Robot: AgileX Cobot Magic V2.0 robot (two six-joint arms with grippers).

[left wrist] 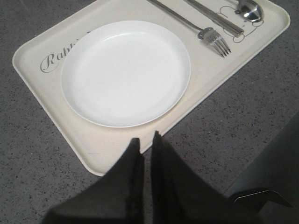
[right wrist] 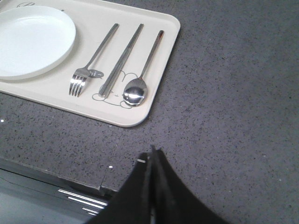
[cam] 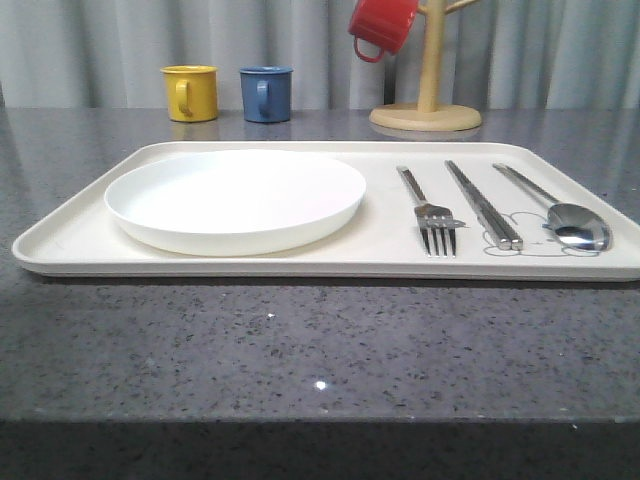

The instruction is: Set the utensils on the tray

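Observation:
The cream tray (cam: 70,240) lies across the dark speckled table. On its left half sits the round white plate (cam: 235,195). The fork (cam: 432,215), the pair of chopsticks (cam: 485,205) and the spoon (cam: 575,225) lie side by side on its right half. In the left wrist view my left gripper (left wrist: 145,137) hovers shut over the tray's (left wrist: 44,91) near corner, just short of the plate (left wrist: 125,72). Seen from the right wrist, my right gripper (right wrist: 153,151) is shut and holds nothing. It hangs over bare table, off the tray's corner by the spoon (right wrist: 136,91).
A yellow mug (cam: 190,92) and a blue mug (cam: 266,94) stand behind the tray. A red mug (cam: 382,25) hangs on a wooden mug tree (cam: 428,75) at the back right. The table's front edge (cam: 320,420) runs close in front of the tray.

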